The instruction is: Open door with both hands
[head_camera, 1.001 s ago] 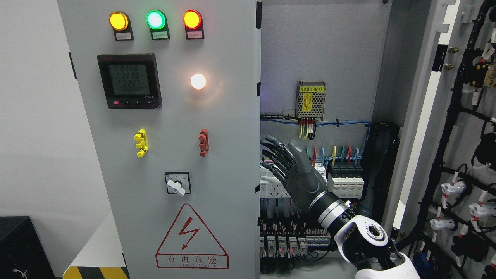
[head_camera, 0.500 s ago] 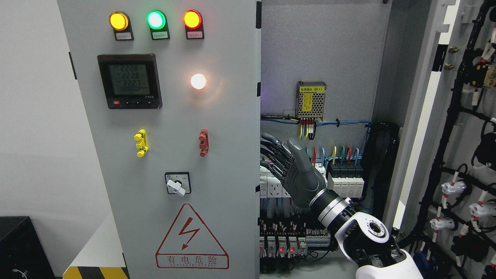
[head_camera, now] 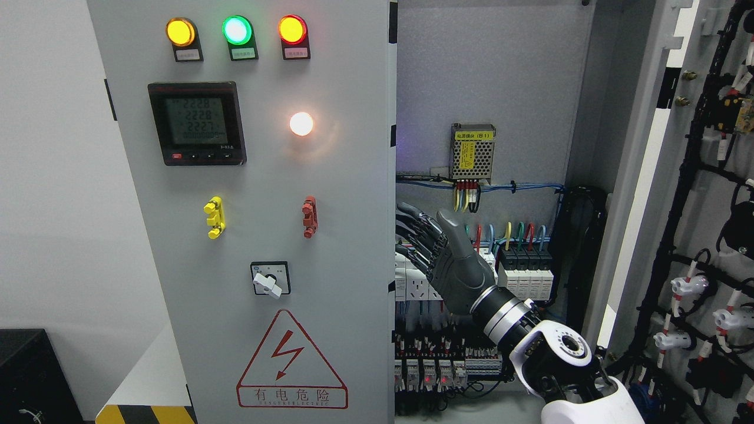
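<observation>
- Right hand: fingers spread, holding nothing, reaching toward the free edge of the left door from inside the cabinet.
- Left door shut-looking, panel facing you; right door already swung wide.
- Hook your fingertips behind that edge, clear of the breakers and wiring.
- Left hand not visible.
</observation>
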Available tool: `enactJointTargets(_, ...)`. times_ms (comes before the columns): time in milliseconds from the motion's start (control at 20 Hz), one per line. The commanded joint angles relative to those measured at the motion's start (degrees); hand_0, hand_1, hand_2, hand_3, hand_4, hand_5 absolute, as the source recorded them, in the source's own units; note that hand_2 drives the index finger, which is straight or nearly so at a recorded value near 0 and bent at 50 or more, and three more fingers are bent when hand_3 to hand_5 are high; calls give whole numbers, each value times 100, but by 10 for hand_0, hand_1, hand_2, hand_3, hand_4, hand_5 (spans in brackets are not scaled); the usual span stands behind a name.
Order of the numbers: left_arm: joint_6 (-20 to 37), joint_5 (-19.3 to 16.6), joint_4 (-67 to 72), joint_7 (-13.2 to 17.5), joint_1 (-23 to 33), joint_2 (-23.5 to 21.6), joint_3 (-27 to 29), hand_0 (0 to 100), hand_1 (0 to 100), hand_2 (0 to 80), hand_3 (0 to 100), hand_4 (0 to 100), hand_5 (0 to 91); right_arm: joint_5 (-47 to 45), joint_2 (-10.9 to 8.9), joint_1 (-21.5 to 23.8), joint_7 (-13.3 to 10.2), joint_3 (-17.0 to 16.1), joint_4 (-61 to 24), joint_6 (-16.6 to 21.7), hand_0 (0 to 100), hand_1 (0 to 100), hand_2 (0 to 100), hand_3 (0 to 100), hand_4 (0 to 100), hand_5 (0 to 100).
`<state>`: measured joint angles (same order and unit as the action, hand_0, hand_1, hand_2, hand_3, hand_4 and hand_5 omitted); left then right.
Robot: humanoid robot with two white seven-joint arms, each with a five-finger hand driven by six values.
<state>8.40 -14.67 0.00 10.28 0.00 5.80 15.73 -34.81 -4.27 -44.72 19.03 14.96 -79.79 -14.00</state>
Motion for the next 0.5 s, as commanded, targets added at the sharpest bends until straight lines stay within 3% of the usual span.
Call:
enactJointTargets(0,-5,-1,-123,0,53,0,0,120,556,0,0,0,0,-175,-21,-10,40,-2,25,-6,72,137,0,0,0,0)
enactJointTargets(350,4,-1,-123,0,53,0,0,120,556,0,0,0,0,-193,-74,-10,83,6,7,-59,72,137,0,0,0,0)
enactJointTargets(450,4,-1,-123,0,53,0,0,120,556,0,0,0,0,-184,-65,-19,259,15,-10,-59,72,137,0,0,0,0)
